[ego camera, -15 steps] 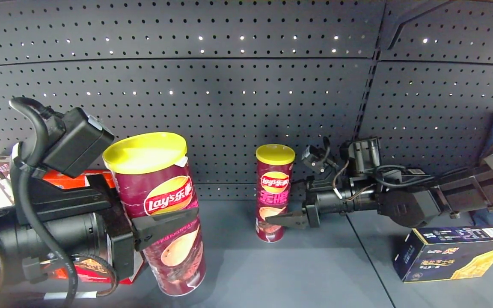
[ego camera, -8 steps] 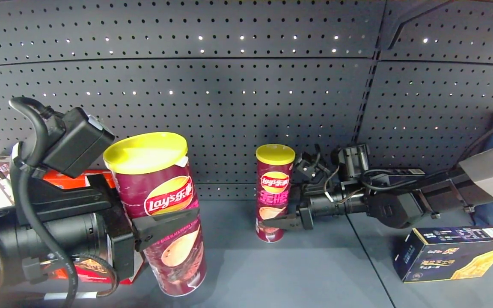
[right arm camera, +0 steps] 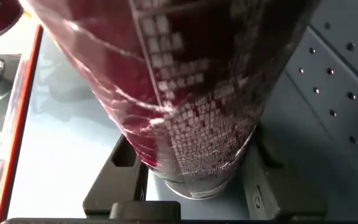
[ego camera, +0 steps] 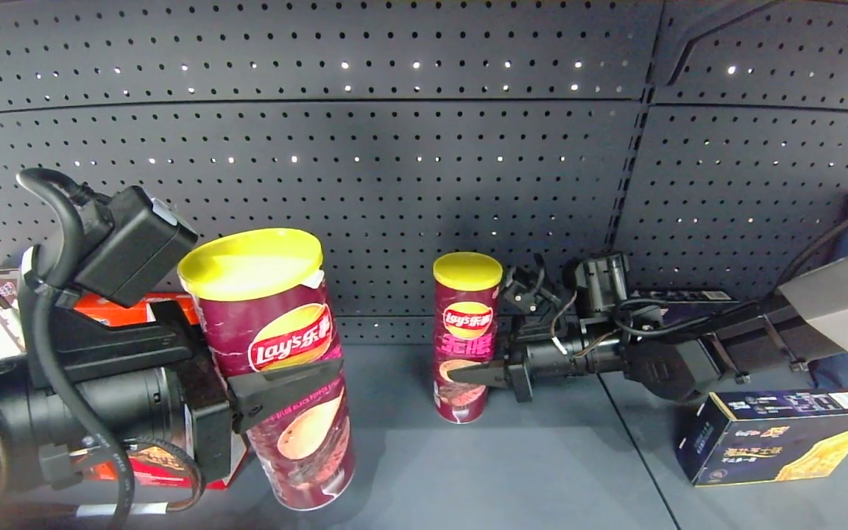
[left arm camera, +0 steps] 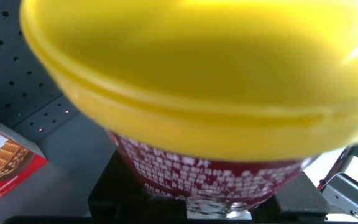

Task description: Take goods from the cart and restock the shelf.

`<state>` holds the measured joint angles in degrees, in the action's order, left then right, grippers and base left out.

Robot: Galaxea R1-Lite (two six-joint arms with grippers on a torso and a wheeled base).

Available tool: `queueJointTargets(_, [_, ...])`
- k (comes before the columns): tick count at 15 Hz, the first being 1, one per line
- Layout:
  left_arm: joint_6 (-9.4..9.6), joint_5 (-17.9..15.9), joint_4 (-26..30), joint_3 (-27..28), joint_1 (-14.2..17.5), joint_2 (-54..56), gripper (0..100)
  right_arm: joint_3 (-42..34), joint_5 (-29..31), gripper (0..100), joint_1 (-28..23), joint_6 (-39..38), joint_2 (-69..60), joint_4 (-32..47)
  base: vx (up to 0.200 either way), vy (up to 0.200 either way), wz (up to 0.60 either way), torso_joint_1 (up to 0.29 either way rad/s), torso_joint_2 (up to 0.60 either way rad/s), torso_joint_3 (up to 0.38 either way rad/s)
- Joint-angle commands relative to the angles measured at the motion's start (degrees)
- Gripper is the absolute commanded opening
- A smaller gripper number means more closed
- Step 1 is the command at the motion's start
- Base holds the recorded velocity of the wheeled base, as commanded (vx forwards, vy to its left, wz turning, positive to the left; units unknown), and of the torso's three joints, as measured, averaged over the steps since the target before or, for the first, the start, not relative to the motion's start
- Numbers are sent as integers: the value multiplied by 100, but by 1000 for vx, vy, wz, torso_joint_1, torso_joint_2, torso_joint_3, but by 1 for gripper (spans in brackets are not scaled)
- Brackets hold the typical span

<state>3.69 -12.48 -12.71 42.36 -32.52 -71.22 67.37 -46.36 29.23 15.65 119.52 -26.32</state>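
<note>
Shelf floor [ego camera: 424, 464] stretches between near can [ego camera: 262, 324] and far can [ego camera: 466, 324], pegboard [ego camera: 394, 184] behind.

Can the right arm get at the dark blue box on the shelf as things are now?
Probably not yet: the right gripper is shut on the far chips can. The dark blue box itself lies free beside that arm.

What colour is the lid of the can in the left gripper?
The lid is yellow, clearest in the head view.
</note>
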Motion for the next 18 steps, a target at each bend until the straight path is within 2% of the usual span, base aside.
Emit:
queueJointTargets(1, [0,0,-3,0,0,-6,0,-259,-5,0,91,-10,-218,-66,0,0,0,0,0,0])
queueJointTargets(7, [0,0,-3,9,0,-6,0,-1322,13,0,214,-10,-1317,-93,0,0,0,0,0,0])
queueJointTargets(13, [0,18,-12,26,0,-6,0,-1920,285,0,531,-10,-1950,-93,0,0,0,0,0,0])
queueJointTargets(18, [0,18,-3,9,0,-15,0,-2641,294,0,654,-18,-1906,-980,0,0,0,0,0,0])
